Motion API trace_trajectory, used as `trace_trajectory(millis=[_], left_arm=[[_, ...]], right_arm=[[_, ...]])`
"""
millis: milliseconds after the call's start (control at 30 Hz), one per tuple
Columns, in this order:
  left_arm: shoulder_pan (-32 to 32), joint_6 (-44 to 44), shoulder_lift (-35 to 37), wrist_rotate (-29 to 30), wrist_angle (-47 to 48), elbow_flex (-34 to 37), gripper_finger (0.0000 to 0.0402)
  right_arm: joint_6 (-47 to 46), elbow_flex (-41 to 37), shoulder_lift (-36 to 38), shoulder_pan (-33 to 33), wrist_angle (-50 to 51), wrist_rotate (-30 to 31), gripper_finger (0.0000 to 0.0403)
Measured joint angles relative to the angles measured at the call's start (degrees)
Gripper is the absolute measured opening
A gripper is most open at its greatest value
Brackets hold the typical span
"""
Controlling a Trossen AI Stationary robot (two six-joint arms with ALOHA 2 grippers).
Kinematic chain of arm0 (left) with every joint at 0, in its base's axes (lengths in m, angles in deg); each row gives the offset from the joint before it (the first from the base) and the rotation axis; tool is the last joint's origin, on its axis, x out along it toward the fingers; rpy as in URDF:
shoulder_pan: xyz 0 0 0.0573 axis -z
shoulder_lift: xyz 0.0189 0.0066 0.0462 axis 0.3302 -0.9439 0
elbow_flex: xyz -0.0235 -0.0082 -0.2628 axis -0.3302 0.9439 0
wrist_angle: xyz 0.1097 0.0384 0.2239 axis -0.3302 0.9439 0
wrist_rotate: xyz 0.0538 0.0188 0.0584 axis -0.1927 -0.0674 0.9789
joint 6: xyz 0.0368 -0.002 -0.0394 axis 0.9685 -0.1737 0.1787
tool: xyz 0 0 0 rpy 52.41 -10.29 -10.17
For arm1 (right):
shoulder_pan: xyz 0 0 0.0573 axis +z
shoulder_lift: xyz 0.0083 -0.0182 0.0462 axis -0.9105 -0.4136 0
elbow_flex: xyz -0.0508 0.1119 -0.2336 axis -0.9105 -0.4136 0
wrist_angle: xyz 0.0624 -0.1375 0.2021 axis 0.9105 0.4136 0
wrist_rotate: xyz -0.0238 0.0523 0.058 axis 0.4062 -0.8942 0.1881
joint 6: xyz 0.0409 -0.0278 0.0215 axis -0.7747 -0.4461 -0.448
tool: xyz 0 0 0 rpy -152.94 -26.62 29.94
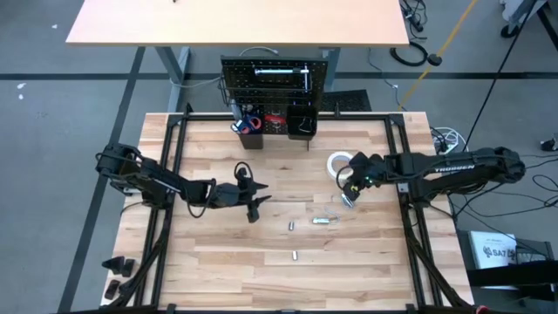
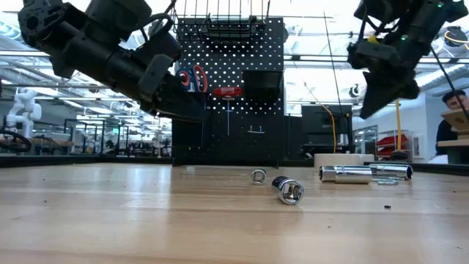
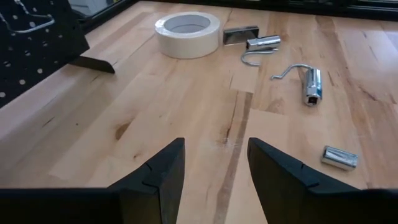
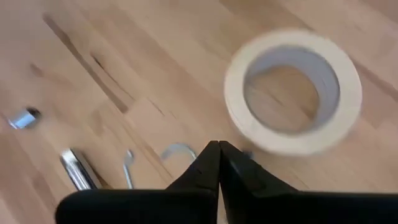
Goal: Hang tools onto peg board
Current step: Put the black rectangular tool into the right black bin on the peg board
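Observation:
The black peg board (image 1: 277, 85) stands upright at the table's far edge, with scissors (image 2: 193, 77) and a red screwdriver (image 2: 227, 92) on it and black bins (image 1: 301, 124) along its lower edge. A white tape roll (image 1: 338, 163) lies flat on the table; it also shows in the right wrist view (image 4: 292, 90). My right gripper (image 4: 217, 149) (image 1: 347, 192) is shut and empty, raised above the table just near of the roll. My left gripper (image 3: 214, 146) is open and empty, raised over the table's left middle (image 1: 257, 196), pointing toward the roll (image 3: 186, 26).
Silver sockets and wire hooks lie loose on the table: two hooked pieces (image 3: 261, 43) (image 3: 308, 81) near the tape roll, a short socket (image 3: 340, 157), and small ones at mid-table (image 1: 324, 221) (image 1: 292, 226) (image 1: 296, 255). A person (image 2: 456, 103) sits beyond the table's right side.

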Motion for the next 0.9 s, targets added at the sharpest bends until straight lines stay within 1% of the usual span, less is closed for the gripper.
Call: trace_trajectory(millis=[67,167,300,400,533,600,700,900], left_arm=[[-0.3,1.0,0.0,-0.1,0.0,0.0,0.0176],[-0.7,1.3,0.0,-0.2,0.0,0.0,0.0176],[-0.8,1.3,0.0,-0.2,0.0,0.0,0.0176],[-0.8,1.3,0.0,-0.5,0.3,0.0,0.0176],[-0.7,1.5,0.0,-0.5,0.3,0.0,0.0176],[-0.8,2.3,0.0,-0.5,0.3,0.0,0.0176],[-0.8,2.4,0.0,-0.5,0.4,0.0,0.0176],[-0.7,2.4,0.0,-0.5,0.5,0.0,0.0176]], right_arm=[[-0.3,0.0,0.0,0.4,1.9,0.0,0.0013],[-4.0,0.0,-0.2,0.5,3.2,-0.1,0.0044],[-7.1,0.0,-1.9,0.5,5.4,-0.3,0.0109],[-8.9,0.0,-4.1,0.4,6.4,-1.6,0.0159],[-9.2,0.0,-7.8,1.0,6.1,-1.9,0.0205],[-9.2,0.0,-9.6,1.1,6.1,-2.0,0.0217],[-9.0,0.0,-11.6,1.1,6.2,-3.5,0.022],[-7.1,0.0,-14.3,1.1,6.1,-3.3,0.0198]])
